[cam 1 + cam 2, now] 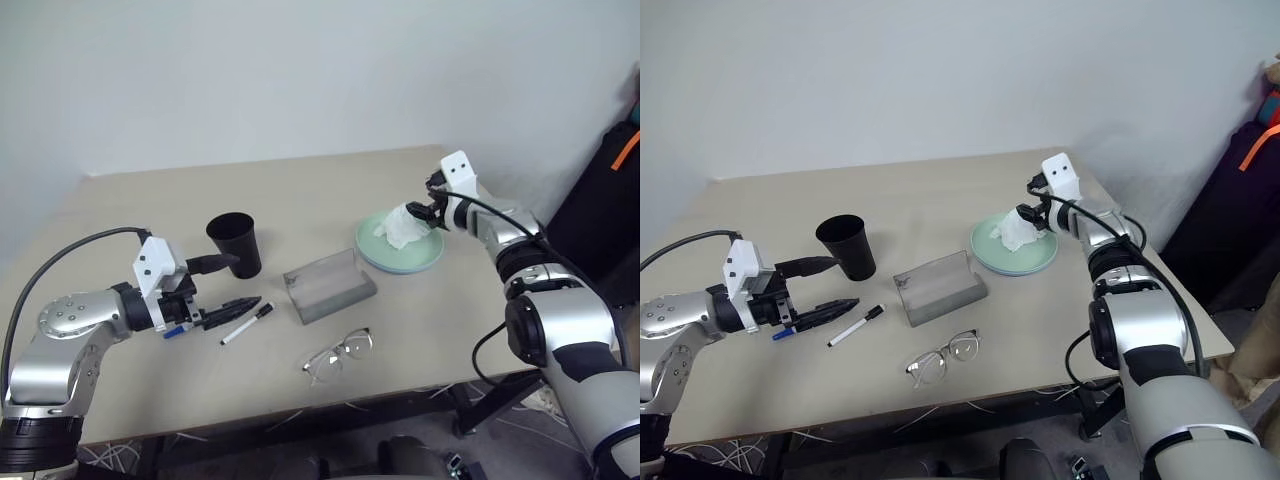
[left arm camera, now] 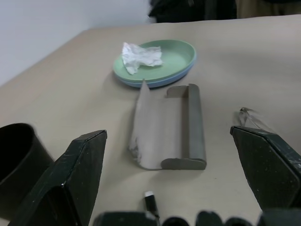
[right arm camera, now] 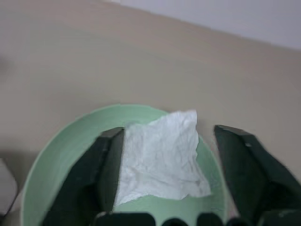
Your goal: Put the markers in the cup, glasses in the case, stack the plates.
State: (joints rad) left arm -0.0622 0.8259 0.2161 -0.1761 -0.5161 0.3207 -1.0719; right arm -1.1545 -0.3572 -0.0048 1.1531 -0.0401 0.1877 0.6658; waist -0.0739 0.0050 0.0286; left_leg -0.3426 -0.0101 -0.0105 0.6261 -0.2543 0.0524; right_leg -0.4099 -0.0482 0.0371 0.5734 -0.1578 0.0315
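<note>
Left gripper [image 1: 225,287] low over the desk [image 1: 300,190] at the left, fingers spread wide, nothing between them. Blue-capped marker [image 1: 174,331] lies under the wrist, mostly hidden; its print cannot be read.

Cup [image 1: 235,243]: black, tapered, upright, mouth open, just beyond the left gripper's upper finger. No label seen.

Black-capped marker [image 1: 246,324]: slim white barrel, lying flat at a slant just beside the lower finger, cap end toward the case. Dark print on the barrel, too small to read.

Case [image 1: 329,285]: grey, slightly translucent, rectangular, lying open near the desk's middle; in the left wrist view the lid stands up along one long side. No marking on it.

Glasses [image 1: 338,356]: thin clear wire frame, clear lenses, resting near the front edge of the desk, in front of the case, apart from it.

Plates [image 1: 392,258]: pale green on top, light blue rim showing beneath, stacked to the right of the case. A crumpled white tissue [image 1: 404,226] lies on the green plate.

Right gripper [image 1: 428,212] over the far side of the plates, at the tissue. In the right wrist view its fingers [image 3: 106,165] stand apart on either side of the tissue, not pinching it.
</note>
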